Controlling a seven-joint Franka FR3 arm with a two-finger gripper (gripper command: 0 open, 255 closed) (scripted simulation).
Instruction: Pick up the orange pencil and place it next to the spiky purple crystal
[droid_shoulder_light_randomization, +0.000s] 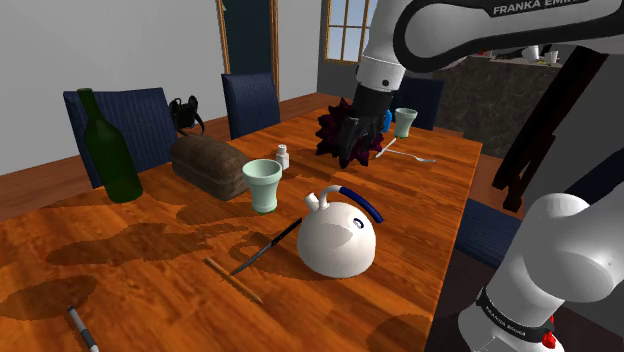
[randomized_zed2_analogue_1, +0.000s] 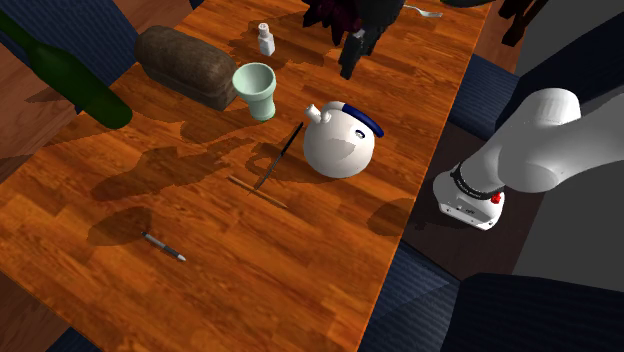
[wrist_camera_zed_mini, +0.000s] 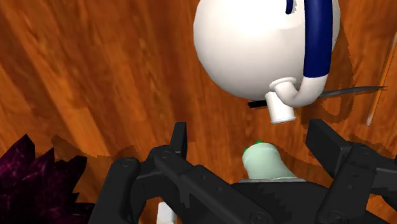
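The orange pencil (droid_shoulder_light_randomization: 233, 280) lies flat on the wooden table (droid_shoulder_light_randomization: 120, 250), near the front edge by the white kettle; it also shows as a thin stick (randomized_zed2_analogue_1: 257, 192) (wrist_camera_zed_mini: 375, 105). The spiky purple crystal (droid_shoulder_light_randomization: 329, 127) (randomized_zed2_analogue_1: 325, 14) (wrist_camera_zed_mini: 32, 181) stands at the far end of the table. My gripper (droid_shoulder_light_randomization: 352, 152) (randomized_zed2_analogue_1: 352, 62) (wrist_camera_zed_mini: 251, 140) hangs above the table right in front of the crystal, far from the pencil. It is open, its fingers apart with nothing held.
A white kettle (droid_shoulder_light_randomization: 338, 238) with a blue handle sits between gripper and pencil, a black knife (droid_shoulder_light_randomization: 268, 247) beside it. A pale green cup (droid_shoulder_light_randomization: 263, 185), bread loaf (droid_shoulder_light_randomization: 208, 163), green bottle (droid_shoulder_light_randomization: 108, 150), salt shaker (droid_shoulder_light_randomization: 283, 156), pen (droid_shoulder_light_randomization: 82, 327) and fork (droid_shoulder_light_randomization: 410, 155) also stand on the table.
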